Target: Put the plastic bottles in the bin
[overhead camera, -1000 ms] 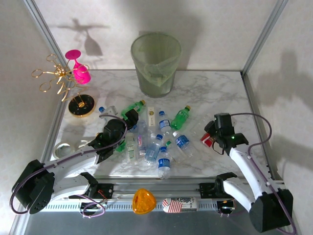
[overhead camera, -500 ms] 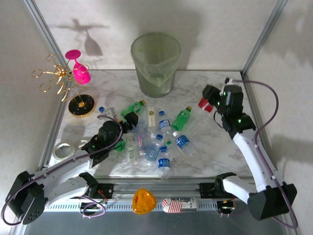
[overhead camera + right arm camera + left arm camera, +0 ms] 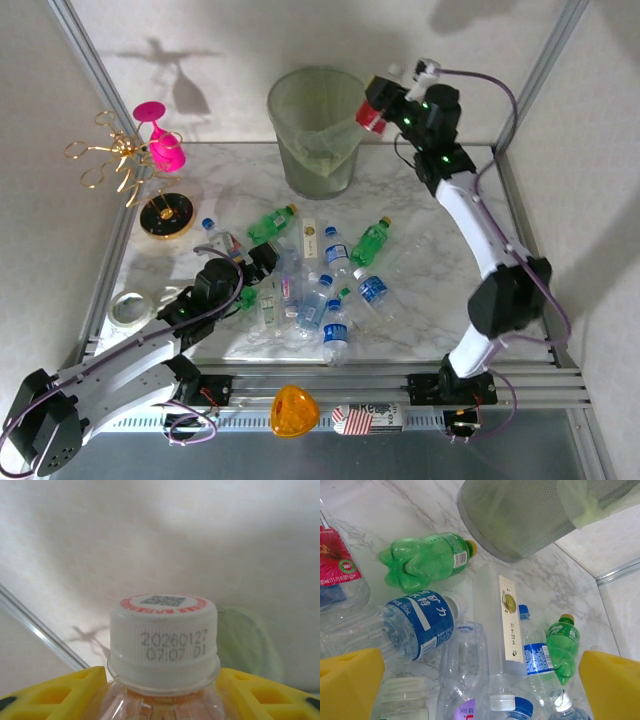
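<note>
raised bottle (image 3: pixel 371 117) now beside bin (image 3: pixel 318 165)

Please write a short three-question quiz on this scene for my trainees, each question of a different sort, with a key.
1. True or false: the right tool is empty.
2. The cap on the bottle it holds is: A white, B blue, C green.
3. Is the left tool, above the pile on the table, open or shut?
Key: 1 false, it grips a bottle up by the bin; 2 A; 3 open.
</note>
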You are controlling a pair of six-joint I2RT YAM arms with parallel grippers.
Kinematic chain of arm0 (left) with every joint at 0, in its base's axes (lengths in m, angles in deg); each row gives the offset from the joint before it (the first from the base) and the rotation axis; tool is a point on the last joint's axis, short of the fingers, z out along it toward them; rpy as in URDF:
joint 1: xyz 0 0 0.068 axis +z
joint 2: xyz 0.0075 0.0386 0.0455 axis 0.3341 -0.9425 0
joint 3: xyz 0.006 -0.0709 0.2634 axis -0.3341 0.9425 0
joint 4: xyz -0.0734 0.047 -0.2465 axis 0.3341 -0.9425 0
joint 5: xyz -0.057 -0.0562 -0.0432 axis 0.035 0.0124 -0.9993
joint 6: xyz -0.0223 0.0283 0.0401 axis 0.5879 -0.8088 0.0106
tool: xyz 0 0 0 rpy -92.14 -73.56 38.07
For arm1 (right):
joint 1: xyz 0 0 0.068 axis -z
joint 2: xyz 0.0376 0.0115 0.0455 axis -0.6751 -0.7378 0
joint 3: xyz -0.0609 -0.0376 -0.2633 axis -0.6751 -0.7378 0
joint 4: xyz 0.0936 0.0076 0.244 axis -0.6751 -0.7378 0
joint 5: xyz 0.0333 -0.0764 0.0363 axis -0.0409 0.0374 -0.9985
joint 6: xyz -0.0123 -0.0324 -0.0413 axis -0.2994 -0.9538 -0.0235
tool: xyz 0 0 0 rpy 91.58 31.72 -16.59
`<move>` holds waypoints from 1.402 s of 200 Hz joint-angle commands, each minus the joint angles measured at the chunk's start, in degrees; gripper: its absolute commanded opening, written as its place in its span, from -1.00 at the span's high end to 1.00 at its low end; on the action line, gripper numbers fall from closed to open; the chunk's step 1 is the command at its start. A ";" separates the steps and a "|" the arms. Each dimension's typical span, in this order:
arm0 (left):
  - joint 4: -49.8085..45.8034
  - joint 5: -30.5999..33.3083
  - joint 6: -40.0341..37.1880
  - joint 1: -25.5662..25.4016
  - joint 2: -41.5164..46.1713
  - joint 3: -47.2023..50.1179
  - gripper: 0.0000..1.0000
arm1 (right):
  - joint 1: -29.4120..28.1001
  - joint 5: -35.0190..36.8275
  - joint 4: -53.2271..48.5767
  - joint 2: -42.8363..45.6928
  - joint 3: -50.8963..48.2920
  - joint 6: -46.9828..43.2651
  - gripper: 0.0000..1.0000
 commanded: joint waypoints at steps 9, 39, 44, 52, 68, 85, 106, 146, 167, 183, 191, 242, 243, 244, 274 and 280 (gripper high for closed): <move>-0.13 -0.41 -1.78 0.35 2.43 0.42 -0.99 | -3.24 -2.07 1.22 -12.42 15.67 -3.34 0.19; -2.20 0.76 -2.30 0.61 5.27 0.71 -0.99 | -4.72 -1.91 -7.79 -27.91 37.58 -8.49 0.20; -2.29 0.95 -2.30 0.61 5.65 0.91 -0.99 | -4.85 -1.74 -9.01 -30.22 40.74 -9.09 0.20; -2.22 1.44 -2.32 0.70 6.09 1.36 -0.99 | -4.94 -1.43 -9.83 -32.98 44.02 -9.75 0.20; -2.08 3.31 -1.79 0.79 6.87 2.18 -0.99 | -5.06 -1.97 -7.30 -35.36 44.26 -9.99 0.17; -3.05 5.36 -0.43 0.92 7.72 2.32 -0.99 | -5.12 -2.34 -2.29 -35.97 41.08 -9.78 0.16; -3.44 6.72 1.39 0.96 9.71 3.31 -0.99 | -5.26 -2.88 -0.98 -38.04 42.51 -9.62 0.13; -5.37 10.68 2.54 1.22 14.19 3.77 -0.99 | -5.59 -2.10 -1.51 -37.67 43.91 -10.43 -0.50; -7.14 13.56 2.07 1.56 15.81 3.11 -0.99 | -5.54 -1.20 -1.86 -35.19 43.03 -11.44 -0.76; -8.64 15.77 2.64 1.93 16.94 2.68 -0.99 | -5.57 -1.41 -2.35 -32.45 41.31 -12.22 -0.87; -9.60 17.01 3.40 2.02 17.64 2.48 -0.99 | -5.54 -1.46 -2.85 -30.83 40.13 -12.53 -0.96; -13.86 21.88 5.09 2.36 21.62 1.71 -0.99 | -5.72 -1.88 -6.83 -15.61 25.00 -15.12 -0.98; -14.01 21.94 5.22 2.36 21.60 1.70 -0.99 | -5.76 -1.83 -6.94 -15.26 24.61 -15.15 -0.98; -14.18 21.97 5.28 2.36 21.60 1.65 -0.99 | -5.78 -1.77 -7.04 -14.91 24.20 -15.12 -0.98; -19.51 24.77 9.38 2.50 20.47 0.39 -0.99 | -5.82 -0.25 -9.58 -3.93 10.67 -15.97 -0.97; -20.70 25.13 10.06 2.52 20.01 0.08 -0.99 | -5.83 0.33 -9.85 -1.53 7.65 -15.98 -0.97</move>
